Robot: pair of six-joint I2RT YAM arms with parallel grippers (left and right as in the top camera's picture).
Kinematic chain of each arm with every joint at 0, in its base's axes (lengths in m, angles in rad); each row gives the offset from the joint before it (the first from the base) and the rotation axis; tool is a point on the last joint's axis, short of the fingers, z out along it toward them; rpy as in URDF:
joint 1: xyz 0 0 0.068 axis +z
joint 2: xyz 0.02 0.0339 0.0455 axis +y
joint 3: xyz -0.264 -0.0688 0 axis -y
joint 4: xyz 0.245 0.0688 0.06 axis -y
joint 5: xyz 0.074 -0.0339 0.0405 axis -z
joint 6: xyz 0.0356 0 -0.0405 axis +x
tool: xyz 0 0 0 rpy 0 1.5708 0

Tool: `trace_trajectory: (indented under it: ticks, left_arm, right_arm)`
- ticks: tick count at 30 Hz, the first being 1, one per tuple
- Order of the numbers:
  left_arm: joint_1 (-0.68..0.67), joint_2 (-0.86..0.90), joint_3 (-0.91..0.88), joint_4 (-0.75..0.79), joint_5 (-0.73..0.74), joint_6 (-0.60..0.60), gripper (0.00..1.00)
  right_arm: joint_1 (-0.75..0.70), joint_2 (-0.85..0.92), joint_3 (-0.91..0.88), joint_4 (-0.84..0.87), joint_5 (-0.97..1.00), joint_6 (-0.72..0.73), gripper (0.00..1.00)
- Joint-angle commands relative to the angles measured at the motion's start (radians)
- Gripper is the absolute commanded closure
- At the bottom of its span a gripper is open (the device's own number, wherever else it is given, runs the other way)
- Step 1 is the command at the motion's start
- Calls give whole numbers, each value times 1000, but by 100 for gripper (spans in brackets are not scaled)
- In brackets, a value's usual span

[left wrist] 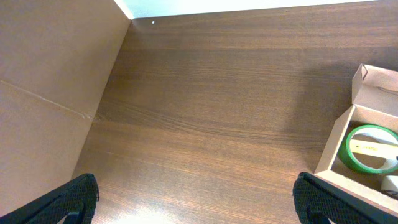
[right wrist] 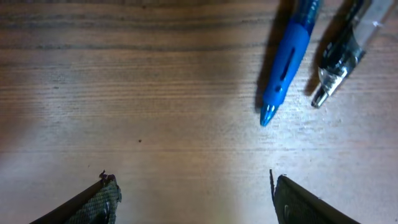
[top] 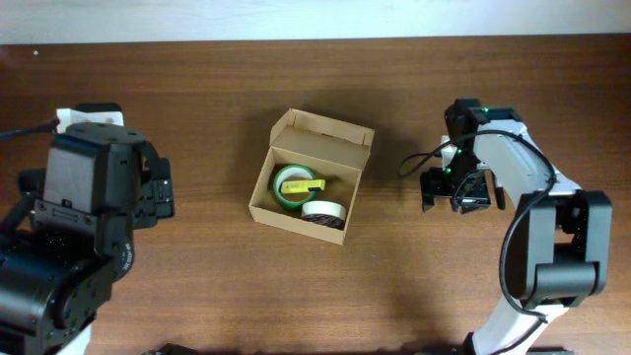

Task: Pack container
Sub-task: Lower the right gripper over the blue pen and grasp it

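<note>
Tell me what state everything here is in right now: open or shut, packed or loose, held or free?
Box: lid open, partly packed.
Green roll: lying flat inside the box.
Yellow item: lying on the green roll.
White roll: standing on its edge in the box, beside the green roll.
Blue pen: lying loose on the table, not held.
Black pen: lying loose beside the blue pen.
Left gripper: open, empty.
Right gripper: open, empty, near the pens.

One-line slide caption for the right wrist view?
Right gripper, open, hovers over the wooden table, a blue pen and a black-and-clear pen lying just ahead.
</note>
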Motion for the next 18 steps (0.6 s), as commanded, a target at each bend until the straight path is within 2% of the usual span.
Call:
trace_trajectory:
  ticks: [1, 12, 18]
  left_arm:
    - [4, 0, -5, -1, 11, -13, 0]
    - [4, 0, -5, -1, 11, -13, 1]
    - [4, 0, -5, 0, 11, -13, 1]
  right_arm:
    - [-8, 33, -6, 17, -9, -20, 23]
    - [-109, 79, -5, 62, -13, -60, 24]
    - [-117, 79, -5, 65, -25, -60, 32]
